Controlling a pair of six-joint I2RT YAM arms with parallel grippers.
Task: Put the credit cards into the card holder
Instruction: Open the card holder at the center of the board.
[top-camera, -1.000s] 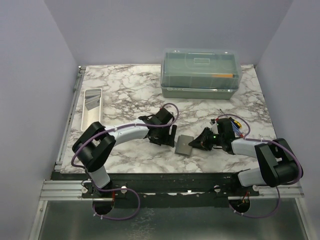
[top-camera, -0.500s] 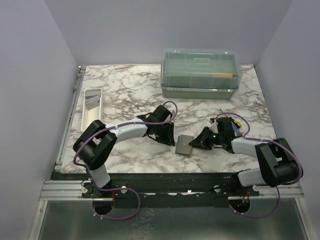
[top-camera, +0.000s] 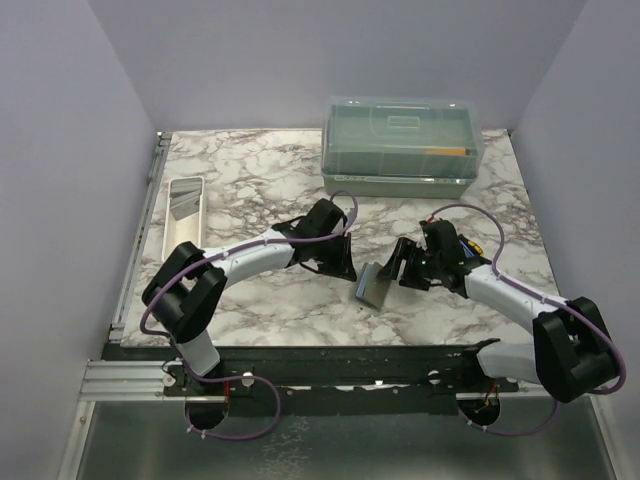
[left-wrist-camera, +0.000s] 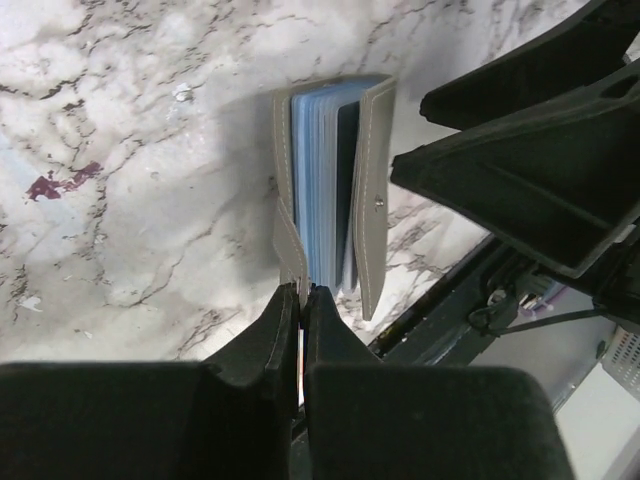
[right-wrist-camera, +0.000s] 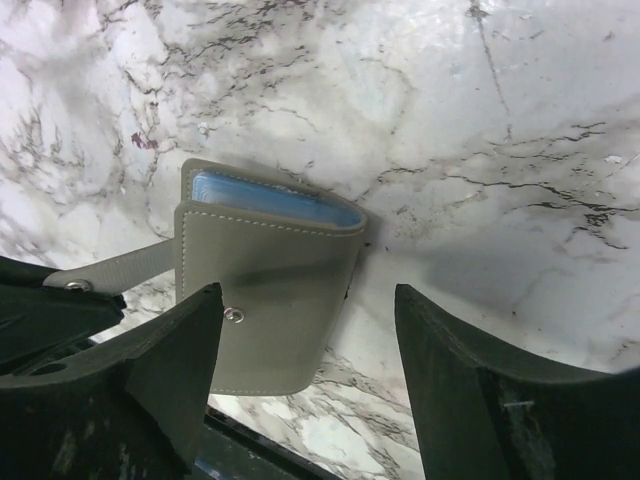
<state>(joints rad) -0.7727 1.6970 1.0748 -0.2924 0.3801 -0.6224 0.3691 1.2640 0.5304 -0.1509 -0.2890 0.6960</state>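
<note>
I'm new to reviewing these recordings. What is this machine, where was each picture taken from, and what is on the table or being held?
Two robot arms are bolted at the table's near edge, each ending in a two-finger gripper. One picture looks down from above. The other two come from cameras on the wrists. On the marble table are a clear lidded box, a white tray holding grey cards, and a small grey card holder, partly open and showing blue sleeves. The left gripper pinches the holder's strap. The right gripper is open, its fingers both to the right of the holder.
</note>
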